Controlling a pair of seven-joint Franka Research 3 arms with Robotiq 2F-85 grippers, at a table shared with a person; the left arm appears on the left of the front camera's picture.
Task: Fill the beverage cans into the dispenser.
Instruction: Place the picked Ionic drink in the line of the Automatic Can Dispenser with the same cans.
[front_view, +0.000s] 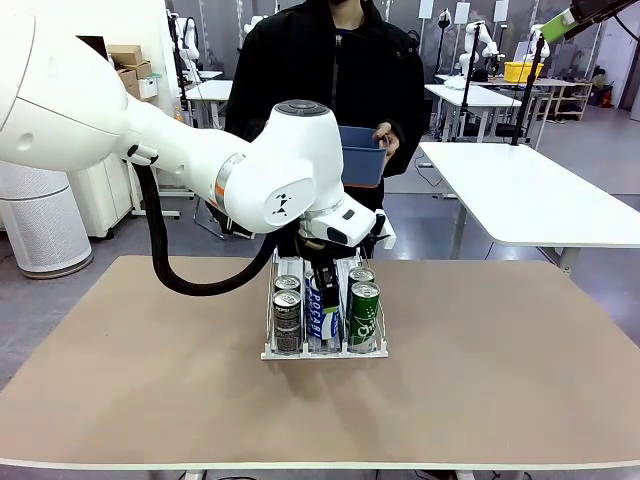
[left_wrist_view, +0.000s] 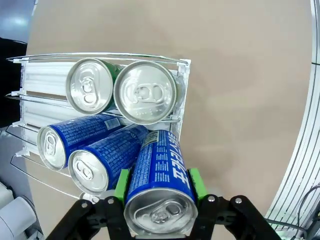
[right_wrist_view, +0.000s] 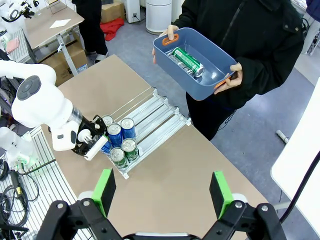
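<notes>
Brown table surface (front_view: 500, 380) spreads under me. My left gripper (left_wrist_view: 159, 186) is clamped on a slim blue-and-white metal drink can (left_wrist_view: 161, 160). It holds the can at the near end of the clear-and-white three-lane dispenser rack (right_wrist_view: 159, 114), over the middle lane, where two more blue cans (left_wrist_view: 95, 160) sit behind it. Dark patterned cans (front_view: 287, 318) stand in the dispenser's left lane and green cans (front_view: 364, 312) in its right lane. Beyond the dispenser, a person holds a blue plastic bin (right_wrist_view: 212, 62) with one green can (right_wrist_view: 187, 59) inside. My right gripper (right_wrist_view: 162, 192) hangs high and well to the right of the dispenser, fingers spread wide.

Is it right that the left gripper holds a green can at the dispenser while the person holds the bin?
No: the left wrist view shows the left gripper holding a blue can, not green, at the dispenser; the person holds the bin.
</notes>
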